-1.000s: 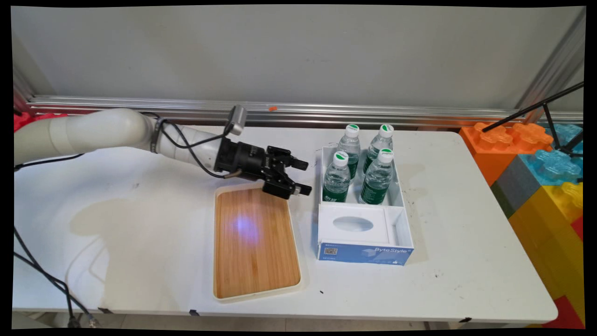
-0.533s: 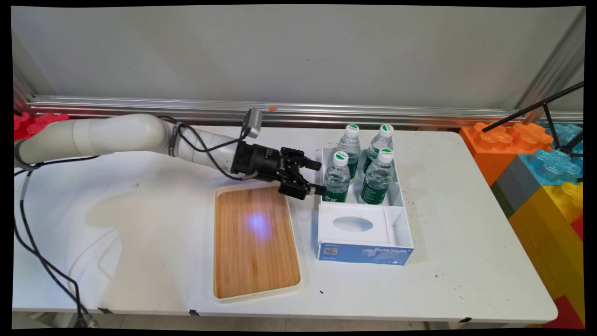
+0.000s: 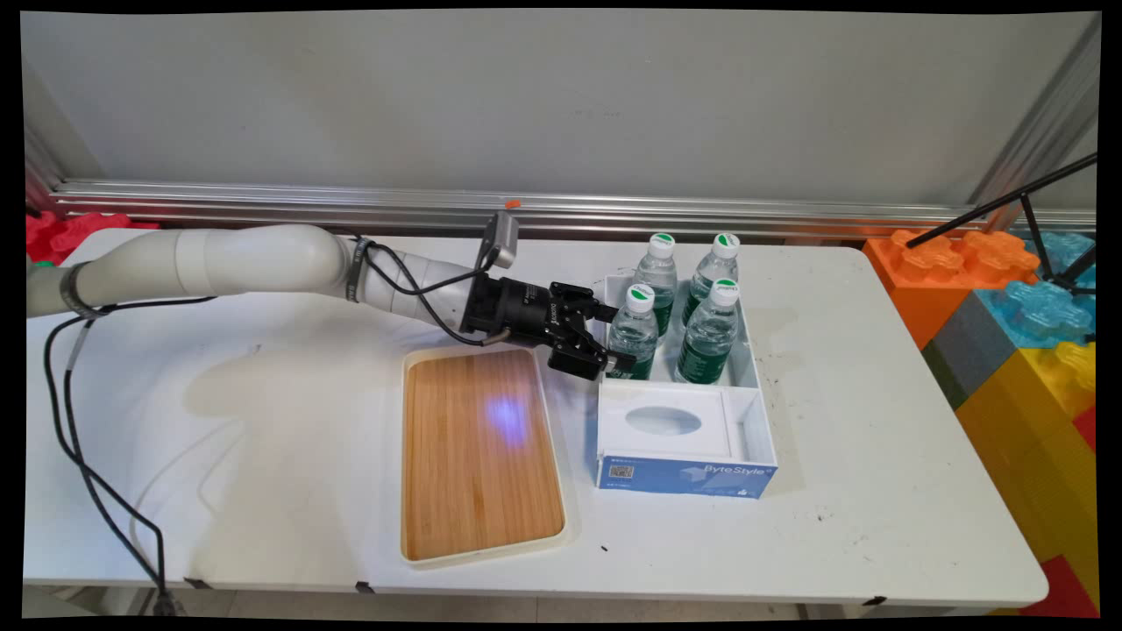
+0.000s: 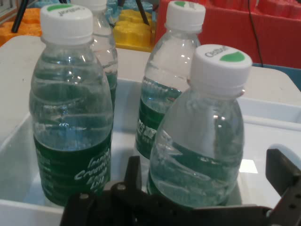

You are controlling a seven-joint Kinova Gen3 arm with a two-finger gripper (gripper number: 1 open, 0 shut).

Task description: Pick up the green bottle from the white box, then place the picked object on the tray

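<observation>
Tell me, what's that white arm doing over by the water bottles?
The arm's black gripper is reaching sideways into the white box, its open fingers on either side of the near-left water bottle but not closed on it. Three more water bottles stand upright in the same compartment. A wooden tray lies on the table just left of the box, with nothing on it.
</observation>
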